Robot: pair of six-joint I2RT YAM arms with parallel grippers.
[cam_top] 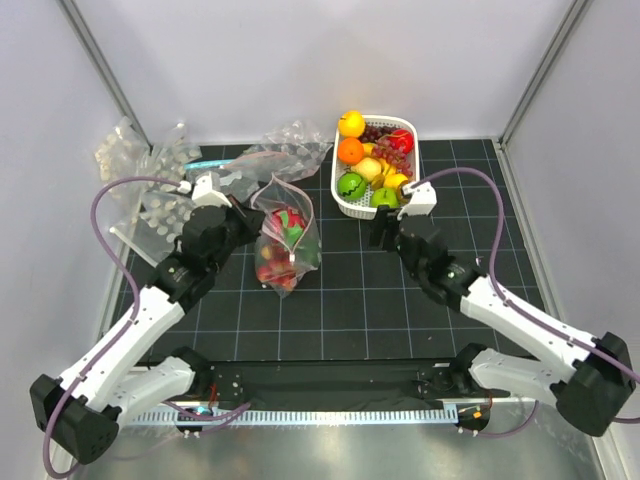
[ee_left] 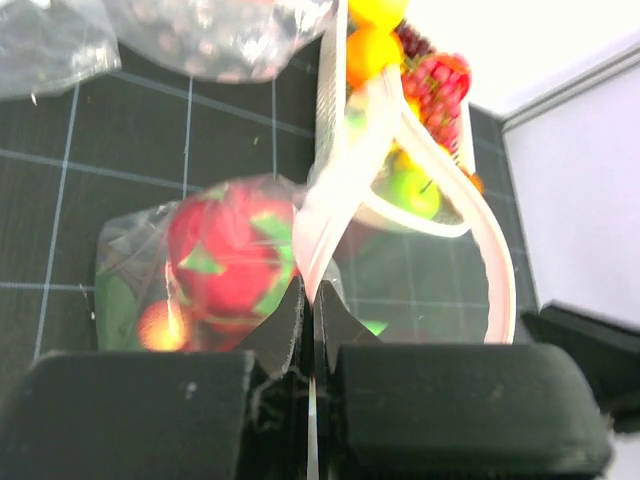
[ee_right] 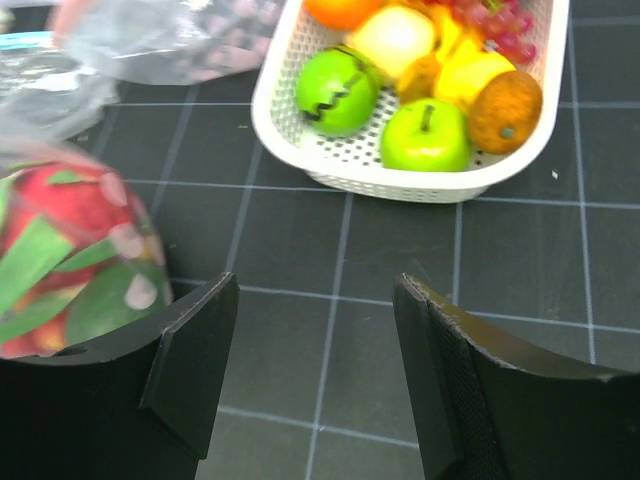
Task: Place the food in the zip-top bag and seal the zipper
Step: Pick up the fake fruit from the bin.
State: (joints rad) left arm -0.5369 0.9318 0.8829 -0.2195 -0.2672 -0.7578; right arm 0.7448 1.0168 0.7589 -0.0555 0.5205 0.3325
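Right now my left tool point(ee_left: 308, 300) is pinched fully shut on the pale pink zipper point(ee_left: 335, 195) at the mouth of the dotted clear bag point(cam_top: 287, 240). The strip runs up from between the fingers and loops away to the right. The bag stands about mid-desk, slightly left of centre, on the dark gridded desk point(cam_top: 360, 300). The food point(cam_top: 283, 245) is inside it: red fruit with green leafy bits showing through the plastic. From the left wrist view I cannot tell how much of the mouth is closed.

My right tool point(ee_right: 315, 300) is wide open and holds nothing; only bare desk shows between its fingers. It sits just right of the bag and near of the white basket point(cam_top: 375, 212) of toy fruit. Dotted clear bags point(cam_top: 150, 170) lie at the far left.
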